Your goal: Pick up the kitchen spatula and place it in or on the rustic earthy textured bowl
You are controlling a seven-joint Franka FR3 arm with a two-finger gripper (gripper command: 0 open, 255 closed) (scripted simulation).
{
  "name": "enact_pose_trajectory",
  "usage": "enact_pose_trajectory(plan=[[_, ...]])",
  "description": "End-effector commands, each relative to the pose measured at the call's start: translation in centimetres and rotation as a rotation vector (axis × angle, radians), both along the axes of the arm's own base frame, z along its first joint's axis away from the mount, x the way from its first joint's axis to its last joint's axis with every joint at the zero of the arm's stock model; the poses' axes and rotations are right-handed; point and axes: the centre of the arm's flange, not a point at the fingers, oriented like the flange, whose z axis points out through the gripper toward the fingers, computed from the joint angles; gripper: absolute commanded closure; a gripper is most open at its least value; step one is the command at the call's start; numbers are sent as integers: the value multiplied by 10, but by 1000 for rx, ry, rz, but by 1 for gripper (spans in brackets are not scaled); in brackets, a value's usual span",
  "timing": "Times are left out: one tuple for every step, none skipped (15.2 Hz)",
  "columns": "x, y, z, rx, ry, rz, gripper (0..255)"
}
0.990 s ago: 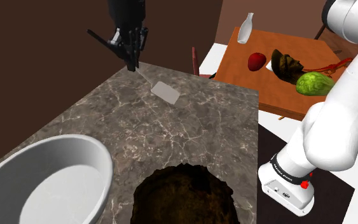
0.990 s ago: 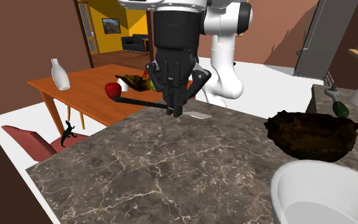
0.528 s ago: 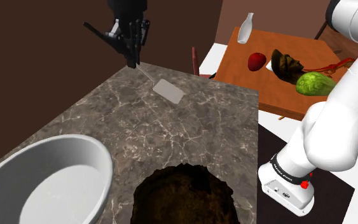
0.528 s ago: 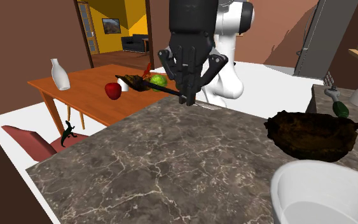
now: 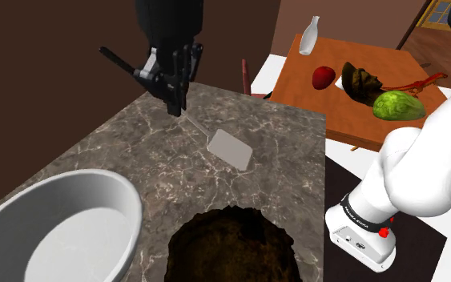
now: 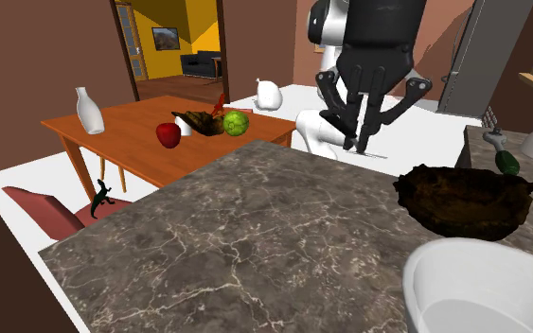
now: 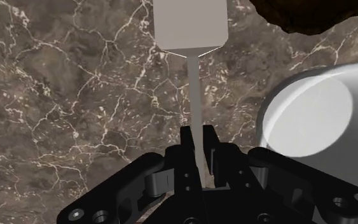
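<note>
the end effector [image 5: 173, 102] is closed on the thin neck of the spatula [image 5: 231, 150], and its two fingers press the neck from both sides. the pale flat blade hangs forward and below the fingers, and the black handle sticks out behind them. the spatula is in the air over the marble surface [image 5: 119, 148], and the blade seems to be clear of it.

compared with one second ago, the arm has carried the spatula away from the far edge of the surface. in the shoulder view the blade is now nearer to the dark rough bowl [image 5: 231, 244], but not yet above it. in the second exterior view the end effector has moved from the middle to the right, close to the bowl's far side.

so i judge the picking up is done and the carrying is in progress. what remains is to bring the blade over the dark bowl, lower it and open the fingers. the white bowl [image 5: 63, 232] stands just beside the dark one and must not be taken for it.
</note>
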Motion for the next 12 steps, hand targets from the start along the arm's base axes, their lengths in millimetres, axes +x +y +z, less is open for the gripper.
enact_pose_trajectory(plan=[[-26,4,3,0,0,-2,255],[-39,8,4,0,0,-2,255],[-51,12,4,0,0,-2,255],[-64,16,5,0,0,-2,255],[-76,20,5,0,0,-2,255],[-89,24,6,0,0,-2,255],[-102,28,6,0,0,-2,255],[-114,32,7,0,0,-2,255],[-127,36,7,0,0,-2,255],[-139,40,8,0,0,-2,255],[-152,44,8,0,0,-2,255],[-165,47,9,0,0,-2,255]])
